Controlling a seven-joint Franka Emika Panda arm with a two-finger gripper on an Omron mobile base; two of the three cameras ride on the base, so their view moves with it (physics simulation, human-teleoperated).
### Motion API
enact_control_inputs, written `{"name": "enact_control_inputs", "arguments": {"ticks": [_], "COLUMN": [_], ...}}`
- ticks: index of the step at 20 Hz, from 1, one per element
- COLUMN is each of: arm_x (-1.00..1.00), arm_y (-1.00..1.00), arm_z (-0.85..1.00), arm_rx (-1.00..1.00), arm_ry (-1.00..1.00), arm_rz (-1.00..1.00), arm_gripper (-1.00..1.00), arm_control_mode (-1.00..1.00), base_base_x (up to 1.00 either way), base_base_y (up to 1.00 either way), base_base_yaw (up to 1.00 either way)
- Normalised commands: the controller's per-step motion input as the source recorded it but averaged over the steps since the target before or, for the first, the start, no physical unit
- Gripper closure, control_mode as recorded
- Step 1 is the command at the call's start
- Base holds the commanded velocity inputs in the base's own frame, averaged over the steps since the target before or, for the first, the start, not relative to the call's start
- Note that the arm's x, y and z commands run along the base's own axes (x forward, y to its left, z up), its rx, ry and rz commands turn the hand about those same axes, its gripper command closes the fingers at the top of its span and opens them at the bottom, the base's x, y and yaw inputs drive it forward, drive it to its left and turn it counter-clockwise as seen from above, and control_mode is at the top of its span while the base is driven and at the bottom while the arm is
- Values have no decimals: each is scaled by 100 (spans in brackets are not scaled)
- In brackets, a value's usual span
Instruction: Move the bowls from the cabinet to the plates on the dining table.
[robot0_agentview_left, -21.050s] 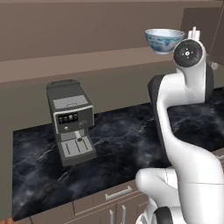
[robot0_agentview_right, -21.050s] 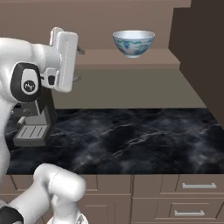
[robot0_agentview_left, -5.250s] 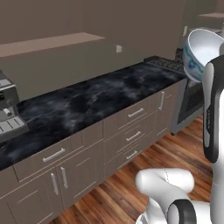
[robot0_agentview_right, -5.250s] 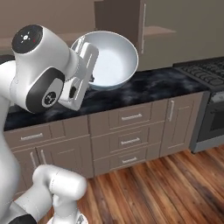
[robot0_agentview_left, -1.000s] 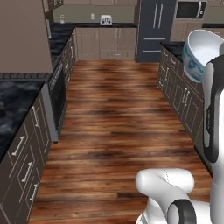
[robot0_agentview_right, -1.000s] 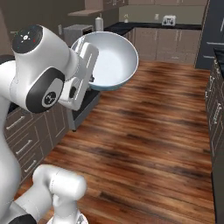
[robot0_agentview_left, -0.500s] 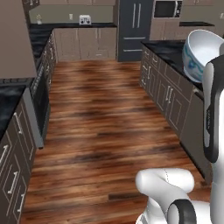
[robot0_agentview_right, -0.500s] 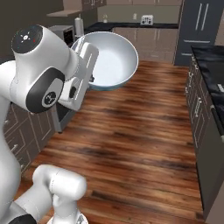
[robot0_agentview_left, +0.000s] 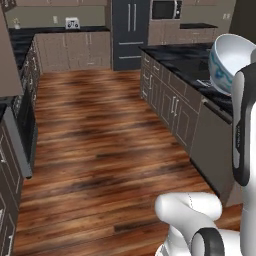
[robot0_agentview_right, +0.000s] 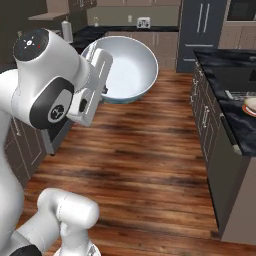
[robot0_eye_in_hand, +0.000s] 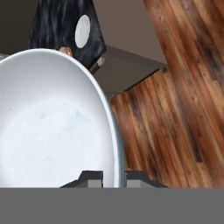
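In the left base view, wood floor (robot0_agentview_left: 100, 150) runs down the middle, and at the far right the bowl (robot0_agentview_left: 231, 62) rides high in the air beside the white arm (robot0_agentview_left: 245, 130), its blue-patterned outside towards the camera, above the near end of the dark bench (robot0_agentview_left: 192, 60). In the right base view the bowl (robot0_agentview_right: 125, 67) sits left of centre, tipped so that its plain white inside faces the camera, carried at the end of the arm (robot0_agentview_right: 47, 85); to the right stands the bench (robot0_agentview_right: 235, 75), with something pale and round at the picture's right edge that is too cropped to name. In the hand view the bowl's wall (robot0_eye_in_hand: 52, 127) curves up on the left and the fingers (robot0_eye_in_hand: 114, 177) are clamped on the rim, 1 tip inside and 1 outside, with the rim's edge passing between them; further right is floor, and at the top the bench corner carries a white plate (robot0_eye_in_hand: 82, 30) with a small brownish thing just beside it. The bowl looks like glazed ceramic: stiff, smooth, likely slippery under the pads and prone to chip if set down hard. Held by 1 point on the rim, its weight hangs off to one side, so I judge that it could pivot in the grip when the base swings. The rim is the only place thin enough for these fingers, and a deep bite there seems right.
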Motion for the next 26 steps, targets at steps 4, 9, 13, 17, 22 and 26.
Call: {"name": "enact_control_inputs", "arguments": {"ticks": [4,9,13,17,22,26], "arm_x": [0,0,0,0,0,0], "arm_y": [0,0,0,0,0,0], "arm_z": [0,0,0,0,0,0], "arm_rx": [0,0,0,0,0,0], "arm_ry": [0,0,0,0,0,0], "arm_rz": [0,0,0,0,0,0], "arm_gripper": [100,100,100,100,100,100], "arm_control_mode": [100,100,100,100,100,100], "base_base_x": [0,0,0,0,0,0], "base_base_y": [0,0,0,0,0,0], "base_base_yaw": [-25,-25,-25,-25,-25,-25]}}
